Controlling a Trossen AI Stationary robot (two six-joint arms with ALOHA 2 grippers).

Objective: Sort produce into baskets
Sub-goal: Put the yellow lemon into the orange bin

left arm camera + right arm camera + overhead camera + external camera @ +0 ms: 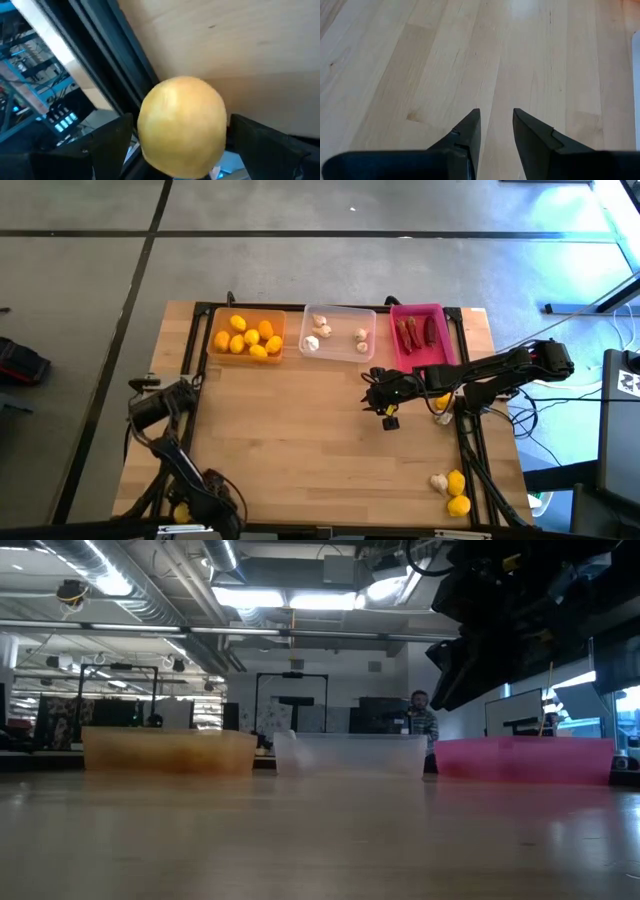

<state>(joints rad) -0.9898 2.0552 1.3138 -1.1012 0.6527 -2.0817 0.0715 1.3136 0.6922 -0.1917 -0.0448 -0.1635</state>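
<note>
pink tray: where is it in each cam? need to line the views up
High view: pink tray at the table's far edge, rightmost of three trays, dark red pieces inside.
Low view: pink tray at right, its side wall seen edge-on.
Left wrist view: not in it.
Right wrist view: not in it; only bare wood shows.
Shared landmark: the clear tray right beside it, in the middle of the row.

A light, pale wooden plank table top [300,430] sits in a black metal frame [470,450] on a grey concrete floor [300,270] crossed by dark seams. Beyond the table's far edge, a person [424,725] stands in the workshop under bright ceiling lights [290,600].
</note>
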